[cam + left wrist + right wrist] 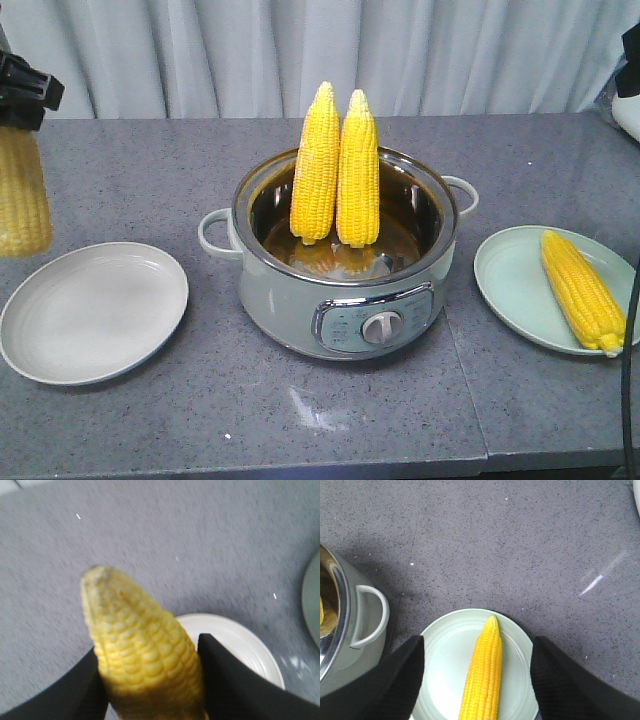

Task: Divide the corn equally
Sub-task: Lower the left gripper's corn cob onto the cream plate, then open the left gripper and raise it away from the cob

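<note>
My left gripper is shut on a corn cob that hangs upright at the far left, above the table beside the white plate. In the left wrist view that cob sits between both black fingers, over the white plate's edge. Two more corn cobs stand upright in the pot. A fourth cob lies on the pale green plate. My right gripper is open above that cob, not touching it.
The pot's side handle is just left of the green plate. A curtain hangs behind the grey table. Part of the right arm shows at the top right edge. The table's front edge runs along the bottom.
</note>
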{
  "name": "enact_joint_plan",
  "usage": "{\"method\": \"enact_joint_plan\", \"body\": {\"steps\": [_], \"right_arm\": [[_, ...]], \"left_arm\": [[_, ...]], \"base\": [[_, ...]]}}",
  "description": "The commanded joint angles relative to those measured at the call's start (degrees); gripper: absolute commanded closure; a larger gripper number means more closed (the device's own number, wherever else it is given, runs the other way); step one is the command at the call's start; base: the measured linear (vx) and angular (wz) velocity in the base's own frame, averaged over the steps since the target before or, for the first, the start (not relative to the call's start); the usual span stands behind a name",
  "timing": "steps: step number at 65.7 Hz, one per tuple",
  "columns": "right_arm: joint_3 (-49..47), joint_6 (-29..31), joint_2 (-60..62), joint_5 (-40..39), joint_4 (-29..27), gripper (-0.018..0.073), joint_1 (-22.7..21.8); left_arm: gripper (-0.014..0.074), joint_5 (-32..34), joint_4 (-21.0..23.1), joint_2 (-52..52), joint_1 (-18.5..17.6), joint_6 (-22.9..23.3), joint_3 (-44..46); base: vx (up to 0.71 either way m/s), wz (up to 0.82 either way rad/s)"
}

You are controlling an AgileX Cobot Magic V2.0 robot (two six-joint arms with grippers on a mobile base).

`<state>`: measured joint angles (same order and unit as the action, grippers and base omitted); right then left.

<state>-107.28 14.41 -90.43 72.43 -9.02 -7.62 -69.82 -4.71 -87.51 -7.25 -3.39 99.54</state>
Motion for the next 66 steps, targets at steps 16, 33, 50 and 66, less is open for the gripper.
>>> {"method": "enact_joint_plan", "body": {"steps": [16,33,50,66], "right_arm": [[-1.65,0.17,2.34,0.23,-0.61,0.0104,-0.15],[-1.65,0.17,2.34,0.23,-0.61,0.0104,-0.15],[-1.65,0.17,2.34,0.23,-0.61,0.0104,-0.15],[-1.65,0.17,2.34,0.23,-0.61,0.0104,-0.15]], "left_arm": [[0.0466,-1.44,7.16,-3.07,-0.86,-2.10,1.43],[0.0467,-1.44,3.79,-5.16,-0.86,-3.30,-3.92],[0.0458,-1.23,4.71,-7.79,-0.86,-3.40,-8.60],[0.0426,-1.43,5.80,-12.05,-0.86,-3.32,-8.93]], "base": [[0.00,0.00],[0.00,0.00],[0.00,0.00],[0.00,0.00]]}}
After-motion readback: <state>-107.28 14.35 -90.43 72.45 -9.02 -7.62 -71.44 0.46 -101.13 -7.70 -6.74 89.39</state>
